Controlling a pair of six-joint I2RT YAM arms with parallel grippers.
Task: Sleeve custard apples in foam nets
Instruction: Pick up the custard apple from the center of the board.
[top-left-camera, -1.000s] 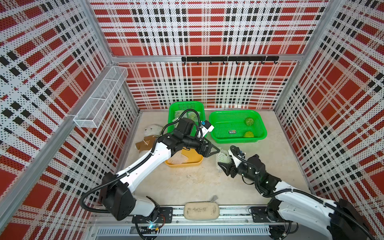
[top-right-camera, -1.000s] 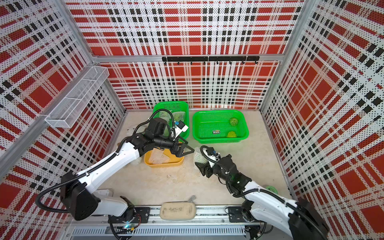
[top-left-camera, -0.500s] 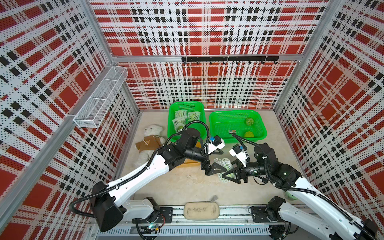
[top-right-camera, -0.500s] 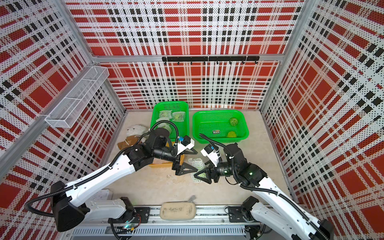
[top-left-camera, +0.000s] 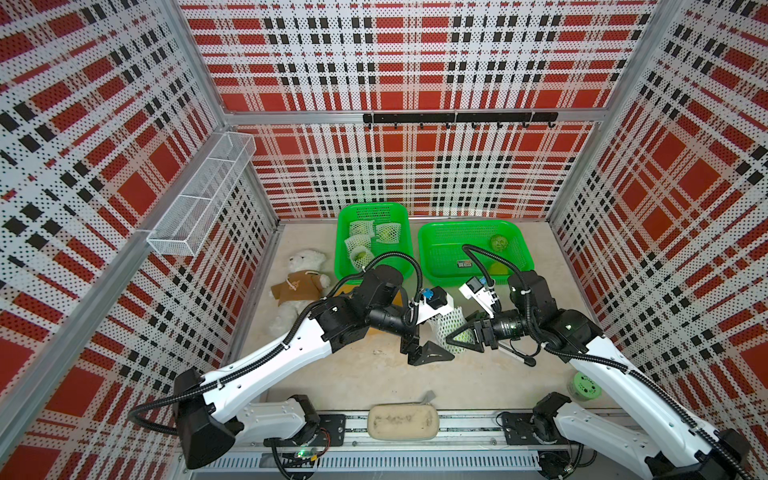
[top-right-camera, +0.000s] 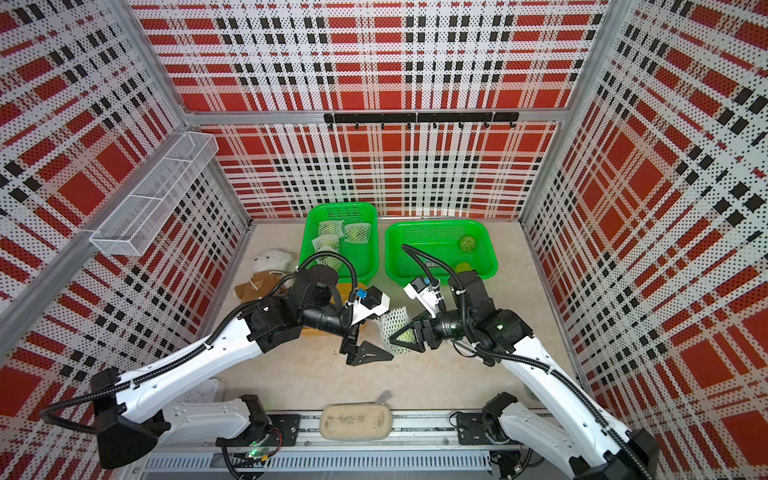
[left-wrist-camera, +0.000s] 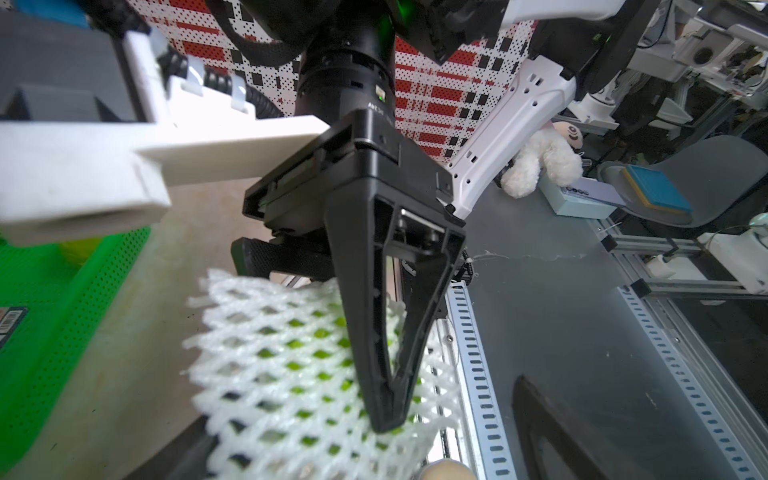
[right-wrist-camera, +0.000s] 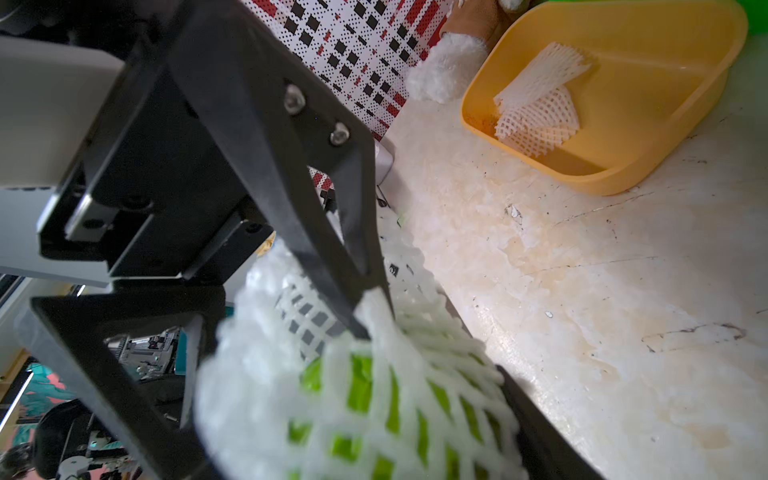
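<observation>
Worktop of pale, mottled stone-look sheet, scuffed and stained, as I see it from my remote station. Perforated panels in red, black and white plaid wall it in on three sides. A white wire basket hangs on the left wall, a black hook rail on the back wall.

Two green baskets stand along the far edge. The left basket holds sleeved fruits; the right basket holds two bare custard apples. A plush bear lies near the left edge, a beige pouch at the front edge, and a pale green container near the right front corner.

Near the worktop's middle, the right end effector is clamped on a custard apple wrapped in a foam net. The left end effector has its jaws wide apart, one finger on either side of that net. I cannot tell whether either finger touches it.

In both top views the left arm covers most of a yellow tub. The right wrist view shows it holding spare foam nets. The nearer bare fruit is half hidden behind the right arm. The held fruit shows only as green patches through the mesh, blurred at close range.
</observation>
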